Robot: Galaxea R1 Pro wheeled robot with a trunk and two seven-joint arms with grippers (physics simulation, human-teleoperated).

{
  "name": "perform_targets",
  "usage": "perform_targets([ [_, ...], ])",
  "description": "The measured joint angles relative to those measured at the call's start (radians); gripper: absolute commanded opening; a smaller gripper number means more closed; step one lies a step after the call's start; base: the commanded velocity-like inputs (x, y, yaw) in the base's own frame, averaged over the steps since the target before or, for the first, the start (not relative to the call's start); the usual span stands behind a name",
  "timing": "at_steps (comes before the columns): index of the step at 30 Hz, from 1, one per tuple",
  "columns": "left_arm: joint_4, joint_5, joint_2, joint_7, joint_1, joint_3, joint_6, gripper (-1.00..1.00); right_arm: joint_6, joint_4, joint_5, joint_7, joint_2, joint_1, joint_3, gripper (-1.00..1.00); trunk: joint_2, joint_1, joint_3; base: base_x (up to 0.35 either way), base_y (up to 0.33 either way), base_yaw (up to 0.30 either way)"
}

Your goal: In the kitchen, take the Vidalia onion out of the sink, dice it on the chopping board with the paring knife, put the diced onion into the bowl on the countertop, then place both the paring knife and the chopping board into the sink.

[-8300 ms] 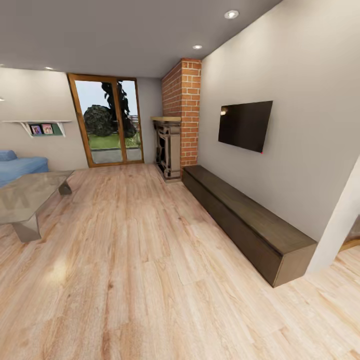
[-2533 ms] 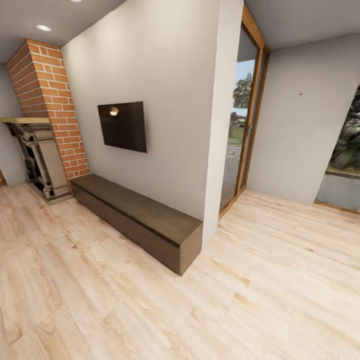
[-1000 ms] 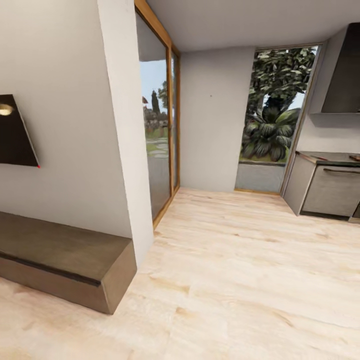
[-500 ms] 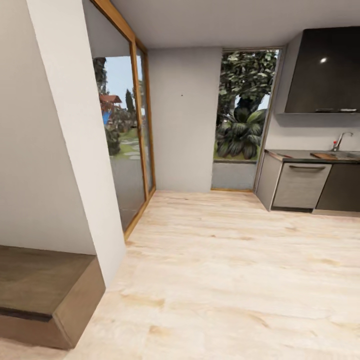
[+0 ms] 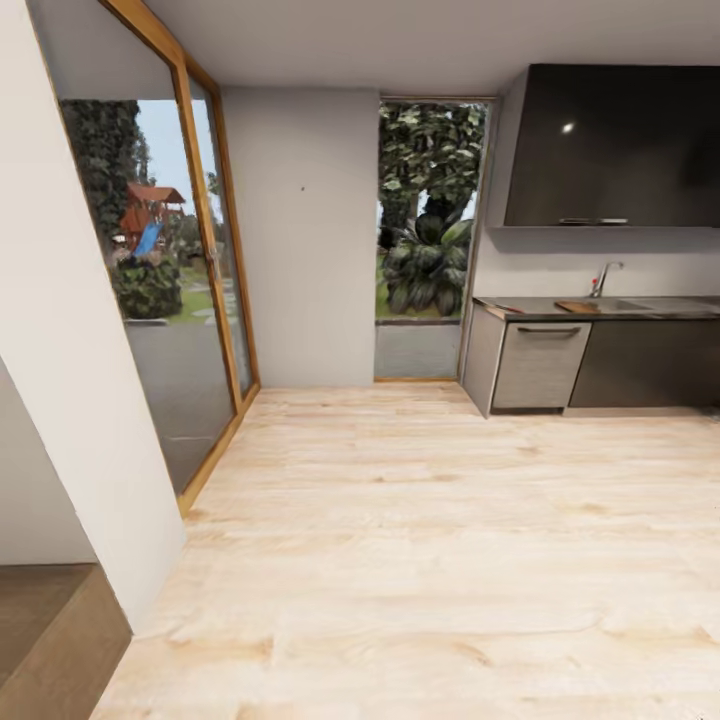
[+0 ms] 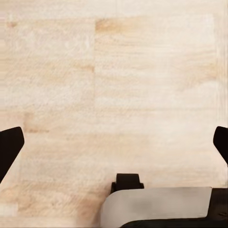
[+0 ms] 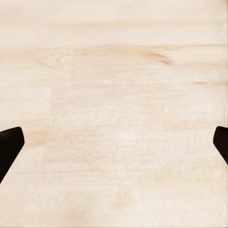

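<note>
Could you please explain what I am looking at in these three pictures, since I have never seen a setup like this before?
These are simulator renders from a wheeled two-armed robot. The large picture comes from its head camera: a room with a light wood floor, glass doors, and a kitchen at the right with dark upper cabinets, a grey countertop, a faucet and what looks like a brown chopping board. The other two pictures come from cameras on the wrists, looking down at the floor. The dark tips at their edges are the fingers of the left gripper and the right gripper, both spread wide and holding nothing.
</note>
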Motion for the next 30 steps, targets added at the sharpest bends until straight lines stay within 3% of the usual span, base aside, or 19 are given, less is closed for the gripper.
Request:
perform_targets([
  [30,0.001,-0.001,-0.001,0.0,0.0,-0.001,0.0,1.0,-0.001,0.0,0.001,0.0,0.0,0.0,0.0,1.0,0.0,0.0,-0.014,0.279,-0.184,-0.261],
])
